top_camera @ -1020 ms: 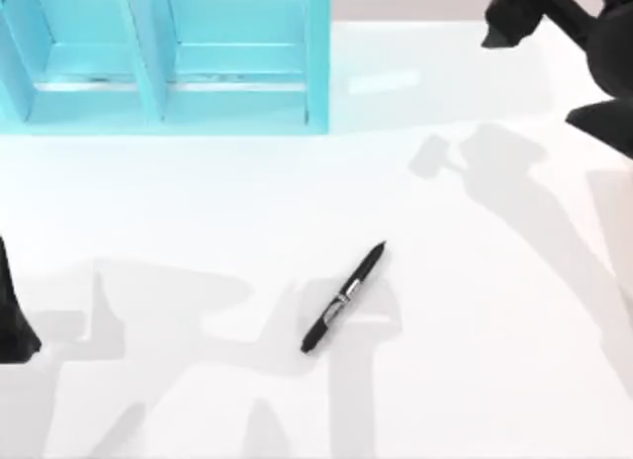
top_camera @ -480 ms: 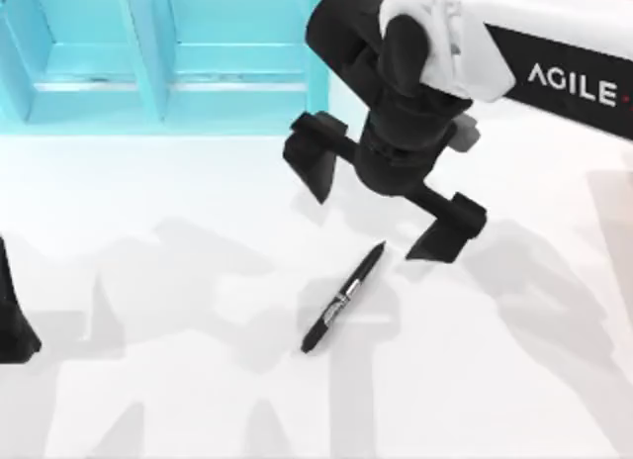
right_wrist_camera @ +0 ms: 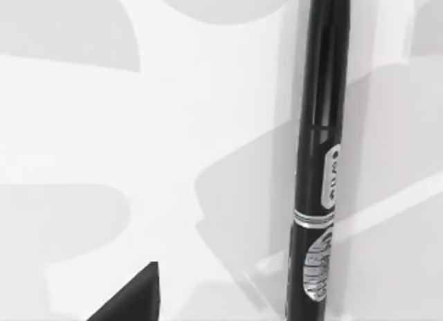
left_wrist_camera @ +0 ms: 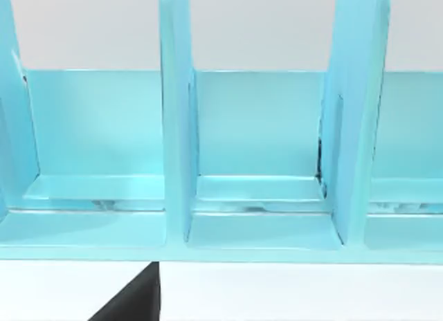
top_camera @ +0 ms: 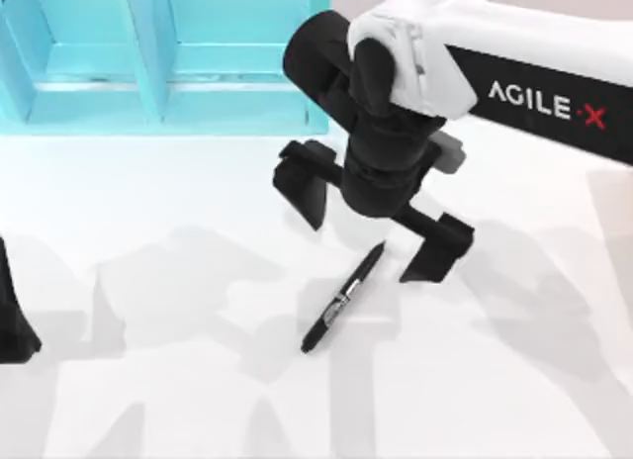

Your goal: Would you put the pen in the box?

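Observation:
A slim black pen with a silver band lies slanted on the white table near the middle; the right wrist view shows it close up. My right gripper hangs open just behind the pen's pointed end, one finger to the left and the other to the right of it, with nothing between them. The light blue box with upright dividers stands at the back left, and the left wrist view faces its compartments. My left arm stays parked at the left edge.
The white table carries soft grey shadows of the arms. The box's front wall runs along the back left, close to my right gripper's left finger.
My right arm swept in from the back right corner to over the table's middle. Over the last half second it shifted slightly left and lower toward the pen. The pen has not moved.

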Controlling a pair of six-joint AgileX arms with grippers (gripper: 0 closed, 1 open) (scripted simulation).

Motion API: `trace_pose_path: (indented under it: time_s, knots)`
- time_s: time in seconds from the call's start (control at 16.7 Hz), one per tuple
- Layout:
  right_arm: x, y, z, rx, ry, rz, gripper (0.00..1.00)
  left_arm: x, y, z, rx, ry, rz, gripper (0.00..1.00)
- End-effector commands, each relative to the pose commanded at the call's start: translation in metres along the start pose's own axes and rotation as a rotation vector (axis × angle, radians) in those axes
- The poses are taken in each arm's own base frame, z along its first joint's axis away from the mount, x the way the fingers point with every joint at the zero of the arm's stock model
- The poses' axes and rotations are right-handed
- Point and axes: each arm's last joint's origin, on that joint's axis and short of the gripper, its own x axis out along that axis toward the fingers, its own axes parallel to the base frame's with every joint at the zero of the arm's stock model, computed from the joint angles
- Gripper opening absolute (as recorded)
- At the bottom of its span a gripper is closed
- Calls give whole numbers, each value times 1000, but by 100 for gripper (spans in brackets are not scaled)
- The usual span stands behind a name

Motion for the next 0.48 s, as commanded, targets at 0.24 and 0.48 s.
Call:
trace_pose_path:
  time_s: [0.24, 0.48]
  knots:
    - [23, 3, 0, -4, -1, -2, 100, 0, 0, 0, 0, 0, 0, 100]
    - [73, 4, -1, -3, -2, 4, 100, 0, 0, 0, 0, 0, 0, 100]
